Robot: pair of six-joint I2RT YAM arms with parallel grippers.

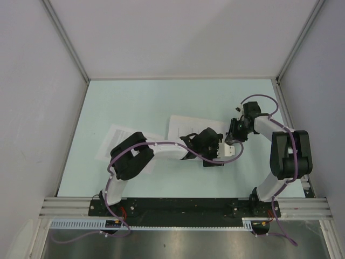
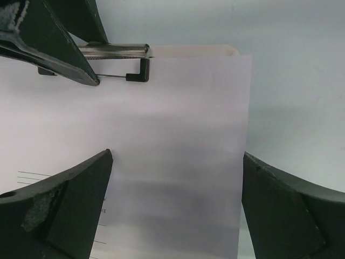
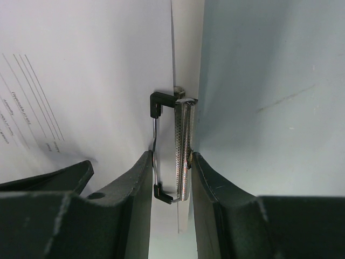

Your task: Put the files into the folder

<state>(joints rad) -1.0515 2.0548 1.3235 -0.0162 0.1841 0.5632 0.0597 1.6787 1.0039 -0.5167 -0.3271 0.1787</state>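
One printed sheet (image 1: 182,125) lies on the folder in the middle of the table. It fills the left wrist view (image 2: 178,124), its end reaching under the clip (image 2: 116,51). The folder's bare edge (image 2: 205,50) shows beyond it, and as a strip in the right wrist view (image 3: 187,43). My right gripper (image 3: 170,156) is shut on the clip (image 3: 182,140), squeezing its metal lever and wire. My left gripper (image 2: 175,178) hangs open over the sheet, jaws wide, near its side edge. The second printed sheet (image 1: 110,141) lies flat at the left, partly under my left arm.
Grey walls (image 1: 32,108) enclose the pale table on three sides. My two grippers (image 1: 223,144) are close together right of centre. The right gripper's fingers (image 2: 48,43) show at the top left of the left wrist view.
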